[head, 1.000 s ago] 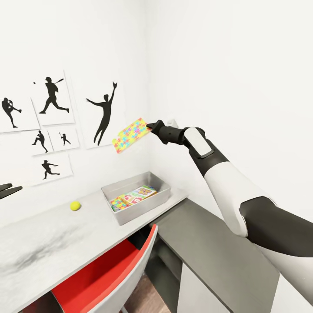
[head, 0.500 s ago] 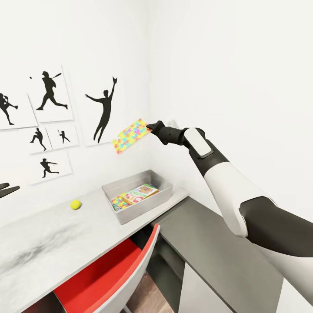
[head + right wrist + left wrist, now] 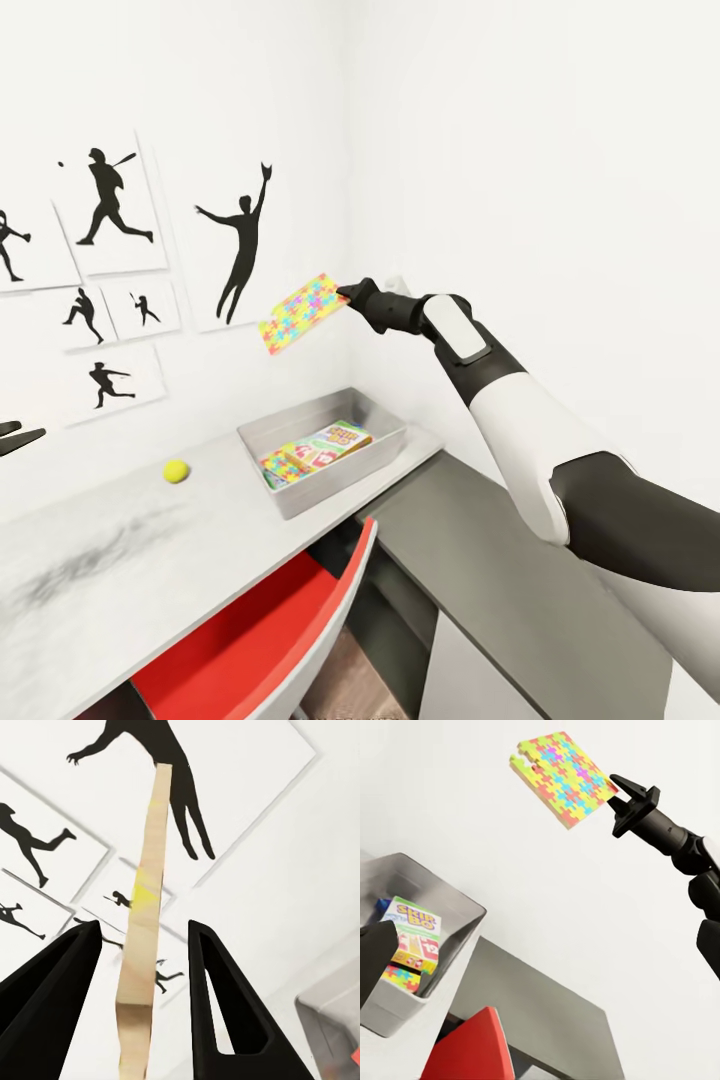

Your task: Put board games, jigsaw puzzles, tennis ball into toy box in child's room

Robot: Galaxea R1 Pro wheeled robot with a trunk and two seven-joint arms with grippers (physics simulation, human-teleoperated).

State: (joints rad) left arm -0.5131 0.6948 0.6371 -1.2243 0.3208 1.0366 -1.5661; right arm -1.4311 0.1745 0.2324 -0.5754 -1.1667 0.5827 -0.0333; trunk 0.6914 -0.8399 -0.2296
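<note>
Your right tool (image 3: pixel 347 293) pinches a jigsaw puzzle (image 3: pixel 299 313) by one corner, holding it high against the wall, well above the toy box (image 3: pixel 385 428) on the tabletop (image 3: pixel 120 545). In the head view, the box already carries a second puzzle (image 3: pixel 283 465) and a Skip-Bo board game (image 3: pixel 333 443); the tennis ball (image 3: pixel 177 470) lies on the tabletop just beside the box. Your left tool (image 3: pixel 15 438) pokes in at the frame's edge, and whether it is spread cannot be told.

From the left wrist view, the held puzzle (image 3: pixel 562 777) hangs tilted from the right tool (image 3: pixel 619 797), with the grey bin (image 3: pixel 456 907) below and to one side.

The right wrist view looks along the puzzle's thin edge (image 3: pixel 146 900), gripped between the two fingers (image 3: pixel 217 1009).

Bring it down over the bin's open middle, level it, and release low so it lands flat.
</note>
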